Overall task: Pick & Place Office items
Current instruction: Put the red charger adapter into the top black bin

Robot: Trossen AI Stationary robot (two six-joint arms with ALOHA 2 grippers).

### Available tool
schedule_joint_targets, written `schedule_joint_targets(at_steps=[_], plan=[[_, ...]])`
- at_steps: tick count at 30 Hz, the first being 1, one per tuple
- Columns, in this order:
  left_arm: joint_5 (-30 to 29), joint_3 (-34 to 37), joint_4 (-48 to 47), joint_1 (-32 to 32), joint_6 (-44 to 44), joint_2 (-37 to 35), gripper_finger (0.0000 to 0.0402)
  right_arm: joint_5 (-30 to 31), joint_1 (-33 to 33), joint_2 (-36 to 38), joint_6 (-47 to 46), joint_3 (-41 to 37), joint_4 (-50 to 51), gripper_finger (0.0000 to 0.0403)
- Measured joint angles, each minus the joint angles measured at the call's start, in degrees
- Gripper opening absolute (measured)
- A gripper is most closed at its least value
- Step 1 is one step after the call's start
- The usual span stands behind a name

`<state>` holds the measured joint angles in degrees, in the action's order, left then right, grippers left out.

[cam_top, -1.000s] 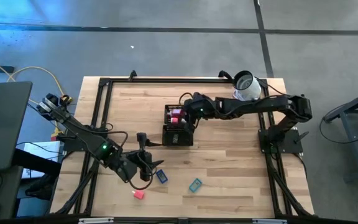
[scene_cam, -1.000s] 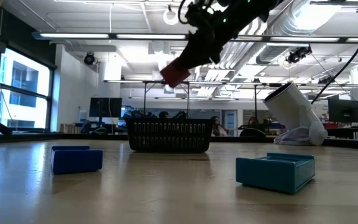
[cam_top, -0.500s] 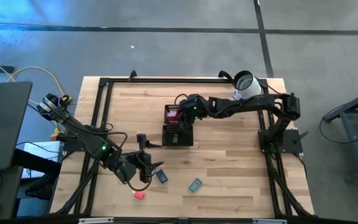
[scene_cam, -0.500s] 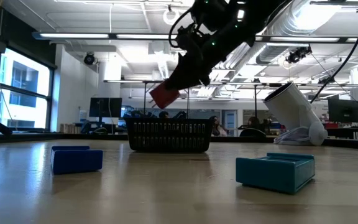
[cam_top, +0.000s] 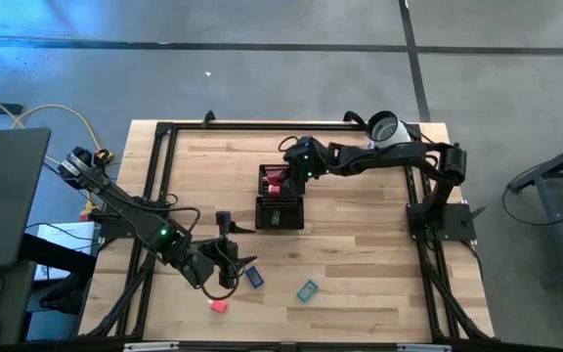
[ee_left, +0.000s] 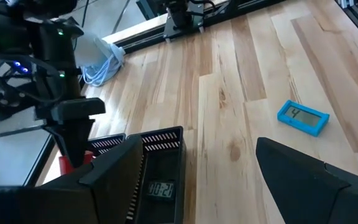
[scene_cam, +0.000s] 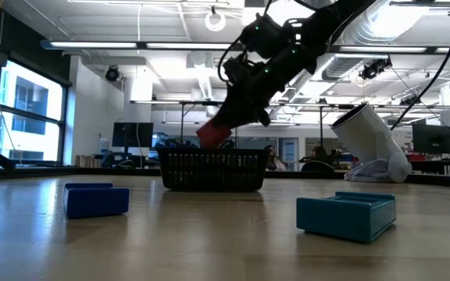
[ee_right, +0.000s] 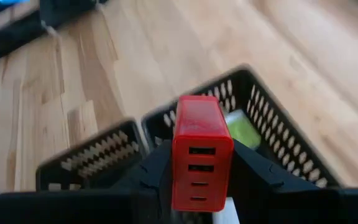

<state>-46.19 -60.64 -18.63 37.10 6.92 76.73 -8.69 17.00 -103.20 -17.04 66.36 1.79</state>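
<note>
The right gripper [ee_right: 197, 186] has its jaws closed on a red block [ee_right: 201, 149] with dark slots down one face, and holds it just above the black mesh tray [cam_top: 280, 198], over the compartment nearer the far edge of the bench; in the low view the red block [scene_cam: 214, 133] hangs right at the tray's rim [scene_cam: 213, 169]. A green piece [ee_right: 242, 132] lies inside that same compartment. The left gripper [cam_top: 231, 276] is held high near the front edge of the bench with its jaws spread wide and nothing between them, just beside a blue block [cam_top: 254, 277]. A teal block [cam_top: 307, 290] lies a little farther toward the right edge, and a small pink-red piece [cam_top: 219, 306] lies close to the front edge. A white-and-grey roll [cam_top: 385, 133] stands tilted at the far right corner. The bench [cam_top: 360, 254] is pale wooden planking framed by black rails, with yellow cable off its left edge, on a grey floor. Across the bench the low view looks into a large office with strip lights [scene_cam: 131, 45], exposed ducts, tall windows on the left and monitors [scene_cam: 132, 134] on desks.
</note>
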Motion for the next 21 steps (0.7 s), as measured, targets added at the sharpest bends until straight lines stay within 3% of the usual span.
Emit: schedule_joint_targets(at_steps=[12, 21], plan=[[1.1, 0.0, 0.0, 0.0, 0.4, 0.0, 0.0305, -6.5, 2.4, -2.2, -4.2, 0.0, 0.3, 0.0109], [1.1, 0.0, 0.0, 0.0, 0.4, 0.0, 0.0305, -6.5, 2.5, -2.5, -4.2, 0.0, 1.7, 0.0109]])
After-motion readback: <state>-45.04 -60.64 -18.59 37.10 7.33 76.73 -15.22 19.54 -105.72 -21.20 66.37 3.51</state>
